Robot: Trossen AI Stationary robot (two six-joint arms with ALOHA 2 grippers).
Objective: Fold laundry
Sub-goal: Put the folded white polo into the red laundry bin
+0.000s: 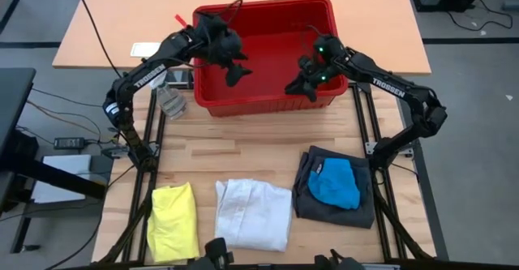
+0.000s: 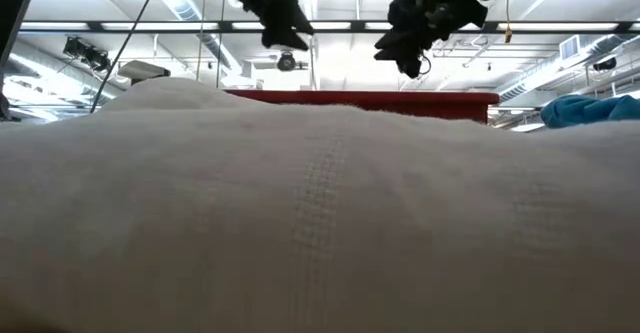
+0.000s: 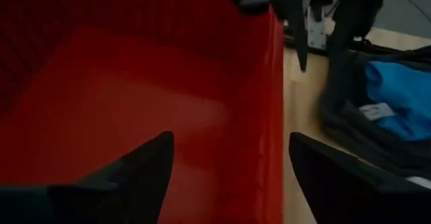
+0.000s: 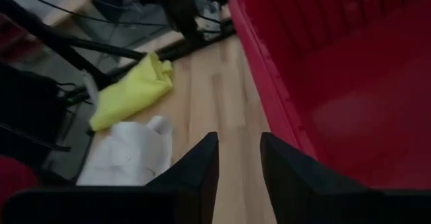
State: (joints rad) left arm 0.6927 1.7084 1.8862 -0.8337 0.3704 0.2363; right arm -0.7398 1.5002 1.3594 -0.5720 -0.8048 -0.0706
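High view, operator: your left gripper (image 1: pixel 237 66) hangs over the inside of the red basket (image 1: pixel 268 100), near its left half, and holds nothing. Your left wrist view confirms it: the two dark fingers (image 3: pixel 145 167) stand wide apart above the bare red floor of the basket.

Your right gripper (image 1: pixel 304 86) sits over the basket's front rim toward its right end. In the right wrist view its fingers (image 4: pixel 202 163) are close to one another with a narrow gap between them, and nothing is caught in that gap; below them you see the wooden table (image 4: pixel 215 96) just outside the basket wall.

The laundry lies along the near edge of the table, well apart from both grippers. A folded yellow shirt (image 1: pixel 173 221) is at the left. A folded white garment (image 1: pixel 254 214) is in the middle, close beside the yellow one without touching it. At the right the dark grey shorts (image 1: pixel 312 199) lie flat with the bright blue piece (image 1: pixel 334 183) resting on top of them. No navy piece can be made out in any view.

A clear spray bottle (image 1: pixel 169 100) lies on the table just left of the basket, beneath your left arm.

In the low view the white garment (image 2: pixel 320 223) fills almost the whole picture, with the basket rim (image 2: pixel 400 99) showing behind it.
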